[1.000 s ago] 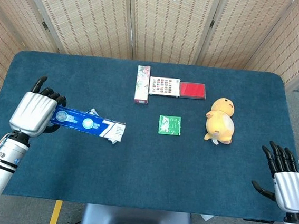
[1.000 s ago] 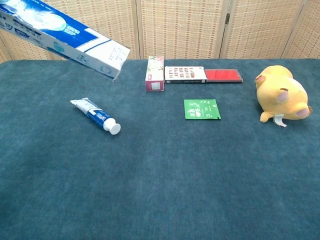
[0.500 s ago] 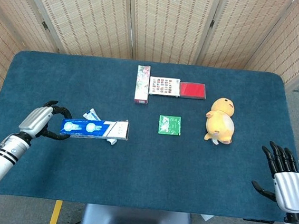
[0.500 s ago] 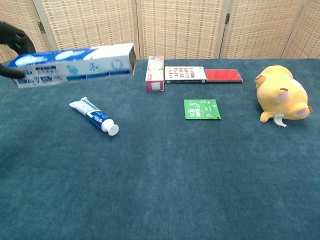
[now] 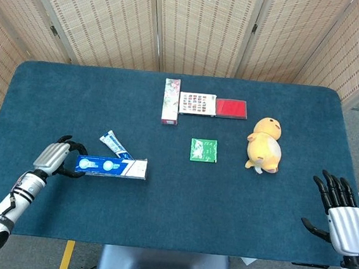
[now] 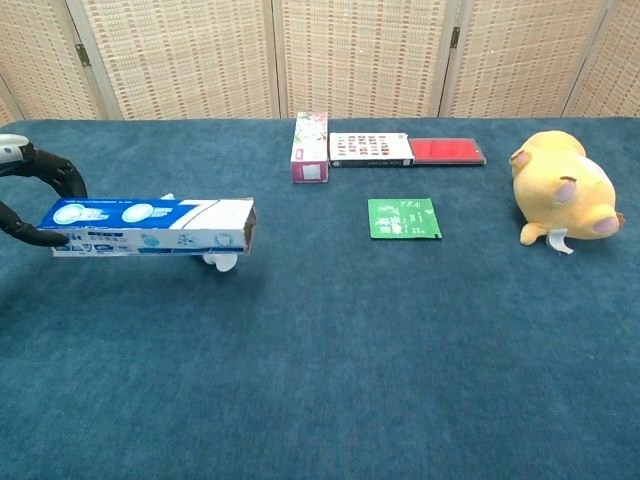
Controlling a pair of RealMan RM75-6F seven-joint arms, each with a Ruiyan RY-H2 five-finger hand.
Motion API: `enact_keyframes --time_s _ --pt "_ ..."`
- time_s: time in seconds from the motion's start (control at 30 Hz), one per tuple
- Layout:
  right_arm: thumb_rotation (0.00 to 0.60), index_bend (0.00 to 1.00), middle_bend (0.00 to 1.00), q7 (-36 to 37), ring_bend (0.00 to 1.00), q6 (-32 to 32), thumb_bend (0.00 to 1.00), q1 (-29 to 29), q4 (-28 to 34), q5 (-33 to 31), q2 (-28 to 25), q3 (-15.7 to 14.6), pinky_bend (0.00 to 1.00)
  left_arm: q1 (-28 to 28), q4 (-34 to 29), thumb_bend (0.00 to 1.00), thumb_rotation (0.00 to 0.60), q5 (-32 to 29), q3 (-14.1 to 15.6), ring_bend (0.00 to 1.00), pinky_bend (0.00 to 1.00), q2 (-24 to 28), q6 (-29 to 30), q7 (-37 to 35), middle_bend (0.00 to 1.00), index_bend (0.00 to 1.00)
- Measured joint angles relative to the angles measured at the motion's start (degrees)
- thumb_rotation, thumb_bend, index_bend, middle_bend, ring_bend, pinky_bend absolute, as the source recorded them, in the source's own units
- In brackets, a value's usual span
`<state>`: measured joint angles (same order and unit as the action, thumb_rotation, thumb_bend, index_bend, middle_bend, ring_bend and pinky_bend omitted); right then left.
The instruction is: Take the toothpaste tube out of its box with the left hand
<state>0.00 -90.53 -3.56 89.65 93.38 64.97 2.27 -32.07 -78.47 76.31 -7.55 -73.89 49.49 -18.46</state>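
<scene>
The box point(image 5: 111, 166) is pinched at its closed end by the left hand point(image 5: 53, 157), open mouth pointing away, low over the table point(image 5: 223, 209). The tube point(image 5: 116, 145) lies out, just beyond the box from that hand. I judge extraction done; next, set the box down and release, while the right hand point(image 5: 343, 220) rests spread wide, empty.

Toothpaste tube point(image 5: 116, 145): near end hidden behind box point(image 5: 111, 166) in head view; in chest view only white cap point(image 6: 224, 262) shows below box point(image 6: 150, 227).
Left robot hand point(image 6: 30, 200): cut by left edge in chest view.
Right robot hand point(image 5: 342, 217): wrist cut by bottom edge in head view; outside chest view.
Box print too small to read.
</scene>
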Motion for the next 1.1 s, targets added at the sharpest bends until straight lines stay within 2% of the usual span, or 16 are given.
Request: enact_keyframes --time_s 0.07,0.1,0.23,0.4,0.6,0.83,0.93,1.1 --pt "0.6 0.0 0.0 0.0 0.0 -0.2 0.2 0.1 -0.1 -0.2 0.1 0.1 0.0 -0.4 -0.4 0.2 0.6 -0.4 0.3 0.02 0.01 0.5 -2.0 -0.9 0.03 0.02" --pt "0.6 0.0 0.0 0.0 0.0 -0.2 0.2 0.1 -0.1 -0.2 0.1 0.2 0.0 -0.6 -0.6 0.2 0.6 -0.6 0.4 0.0 0.0 0.9 -3.0 -1.3 0.0 0.0" --pt "0.6 0.0 0.0 -0.2 0.0 -0.4 0.2 0.2 0.0 -0.3 0.2 0.2 0.0 -1.8 -2.0 0.19 0.6 -0.7 1.0 0.0 0.0 3.0 -6.9 -3.5 0.0 0.0" --pt "0.6 0.0 0.0 0.0 0.0 -0.4 0.2 0.3 0.0 -0.4 0.1 0.2 0.0 -1.7 -3.8 0.19 0.6 1.0 1.4 0.0 0.0 4.7 -5.3 -4.3 0.0 0.0" --pt "0.6 0.0 0.0 -0.2 0.0 0.2 0.2 0.2 0.1 -1.5 0.0 0.6 0.0 1.7 -8.2 0.19 0.6 3.5 1.9 0.0 0.0 8.3 4.7 2.2 0.0 0.0" --pt "0.6 0.0 0.0 -2.1 0.0 1.8 0.2 -0.4 0.5 -2.1 0.5 0.6 0.0 10.9 -12.6 0.19 0.6 8.3 3.7 0.0 0.0 10.7 25.3 11.5 0.0 0.0" --pt "0.6 0.0 0.0 -2.9 0.0 2.1 0.2 -0.5 0.7 -2.3 0.7 0.7 0.0 15.8 -11.3 0.19 0.6 12.4 5.5 0.0 0.0 10.4 32.9 11.9 0.0 0.0" --pt "0.6 0.0 0.0 -3.7 0.0 2.0 0.2 -0.4 0.8 -2.6 1.1 0.7 0.0 20.3 -4.4 0.19 0.6 15.1 7.6 0.0 0.0 7.7 37.9 9.5 0.0 0.0"
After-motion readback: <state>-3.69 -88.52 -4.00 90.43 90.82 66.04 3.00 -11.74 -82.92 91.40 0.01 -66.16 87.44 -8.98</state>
